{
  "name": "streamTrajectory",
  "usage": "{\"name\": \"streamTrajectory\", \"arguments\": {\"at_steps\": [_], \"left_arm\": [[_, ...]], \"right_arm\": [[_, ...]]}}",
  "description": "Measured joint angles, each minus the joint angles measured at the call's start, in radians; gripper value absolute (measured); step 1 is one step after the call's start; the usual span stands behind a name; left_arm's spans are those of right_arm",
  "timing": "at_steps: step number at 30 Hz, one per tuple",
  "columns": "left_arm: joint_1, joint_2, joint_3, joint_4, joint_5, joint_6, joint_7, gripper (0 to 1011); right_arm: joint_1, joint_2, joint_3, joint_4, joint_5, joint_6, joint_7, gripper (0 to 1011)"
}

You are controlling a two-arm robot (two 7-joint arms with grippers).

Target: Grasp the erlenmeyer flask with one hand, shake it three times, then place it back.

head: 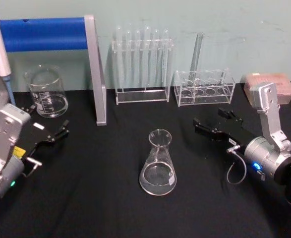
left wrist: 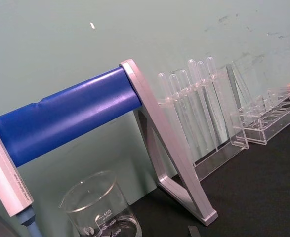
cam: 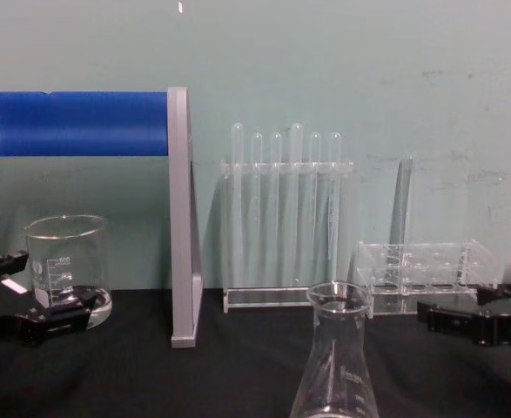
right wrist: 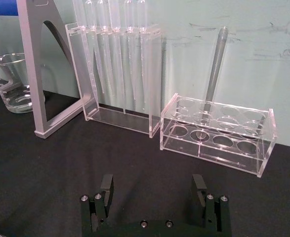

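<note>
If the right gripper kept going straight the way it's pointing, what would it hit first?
Probably the tall clear plastic rack holding several glass test tubes; the right gripper, open, points at it across bare black table.

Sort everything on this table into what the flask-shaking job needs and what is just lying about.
Needed:
- clear glass conical erlenmeyer flask, upright at table centre
- black right gripper, open, beside it
- black left gripper, open, near the beaker

Lying about:
- straight-walled glass beaker
- tall clear test-tube rack
- low clear rack holding one tube
- blue-barred grey stand
</note>
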Motion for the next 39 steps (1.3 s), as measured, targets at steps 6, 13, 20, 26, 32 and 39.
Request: {"name": "streamTrajectory", "arguments": {"at_steps": [6, 13, 20, 26, 32, 39], "left_arm": [[0.000, 0.000, 0.000, 0.000, 0.000, 0.000, 0.000, 1001], [0.000, 0.000, 0.000, 0.000, 0.000, 0.000, 0.000, 1001], [0.000, 0.000, 0.000, 0.000, 0.000, 0.000, 0.000, 1001], [0.000, 0.000, 0.000, 0.000, 0.000, 0.000, 0.000, 1001], [0.000, 0.000, 0.000, 0.000, 0.000, 0.000, 0.000, 1001], [0.000, 0.000, 0.000, 0.000, 0.000, 0.000, 0.000, 1001]], "right_arm": [[0.000, 0.000, 0.000, 0.000, 0.000, 0.000, 0.000, 1002], [0.000, 0.000, 0.000, 0.000, 0.000, 0.000, 0.000, 1002], [0.000, 0.000, 0.000, 0.000, 0.000, 0.000, 0.000, 1003], [0.000, 0.000, 0.000, 0.000, 0.000, 0.000, 0.000, 1003], [0.000, 0.000, 0.000, 0.000, 0.000, 0.000, 0.000, 1003], [0.000, 0.000, 0.000, 0.000, 0.000, 0.000, 0.000, 1003]]}}
